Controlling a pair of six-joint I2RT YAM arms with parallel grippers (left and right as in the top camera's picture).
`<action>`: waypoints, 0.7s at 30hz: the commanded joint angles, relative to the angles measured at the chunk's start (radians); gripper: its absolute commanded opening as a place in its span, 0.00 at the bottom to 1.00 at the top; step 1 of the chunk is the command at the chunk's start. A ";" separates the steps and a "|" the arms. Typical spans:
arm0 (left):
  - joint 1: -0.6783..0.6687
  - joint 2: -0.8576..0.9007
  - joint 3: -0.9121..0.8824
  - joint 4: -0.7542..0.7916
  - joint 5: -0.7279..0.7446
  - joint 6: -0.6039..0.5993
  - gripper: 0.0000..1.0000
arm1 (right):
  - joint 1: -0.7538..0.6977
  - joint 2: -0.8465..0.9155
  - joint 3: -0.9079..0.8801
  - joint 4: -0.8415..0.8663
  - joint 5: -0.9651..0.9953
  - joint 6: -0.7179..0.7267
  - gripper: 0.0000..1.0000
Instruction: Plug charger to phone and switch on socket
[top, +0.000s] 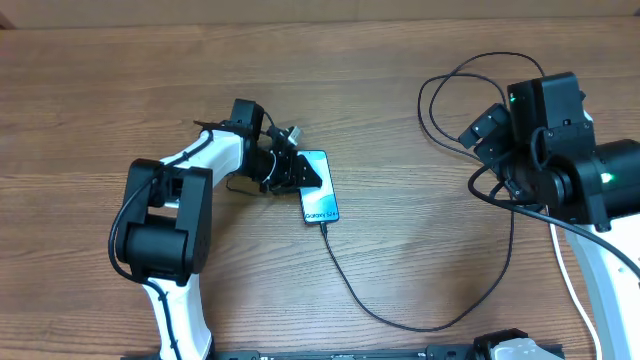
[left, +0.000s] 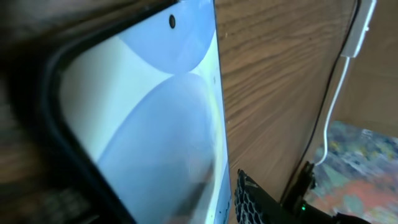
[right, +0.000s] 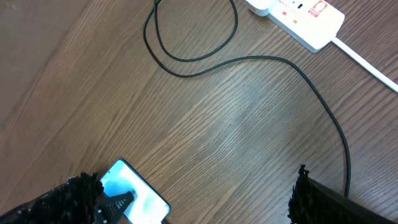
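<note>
I am reading the task as partly done. The phone (top: 320, 200) is lying left of centre on the worktop (top: 400, 150) with its screen lit. The charger (right: 261, 57) is meeting the phone's near edge, so I am judging that end plugged in. From there the cable is running near and right, then looping far toward the socket (right: 305, 18).

The socket is showing in both wrist views, with its white cord (right: 367, 62) leading off right. I cannot tell whether the plug is seated or a switch is on. I am treating the switching as the step left.

The left gripper (top: 290, 168) is sitting over the phone's far end, and I cannot tell whether its jaws are pinching it. The right gripper (right: 198, 186) is hovering between phone and socket, jaws spread wide and holding nothing.

I am seeing no containers.
</note>
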 joint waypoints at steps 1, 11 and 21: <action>0.006 0.060 -0.024 -0.004 -0.305 0.015 0.44 | -0.004 -0.011 -0.004 0.006 0.013 -0.003 1.00; 0.001 0.060 0.012 0.003 -0.245 0.130 0.45 | -0.004 0.008 -0.004 0.068 0.029 -0.002 1.00; 0.009 0.060 0.034 -0.001 -0.255 0.092 1.00 | -0.053 0.045 -0.004 0.095 0.044 0.002 1.00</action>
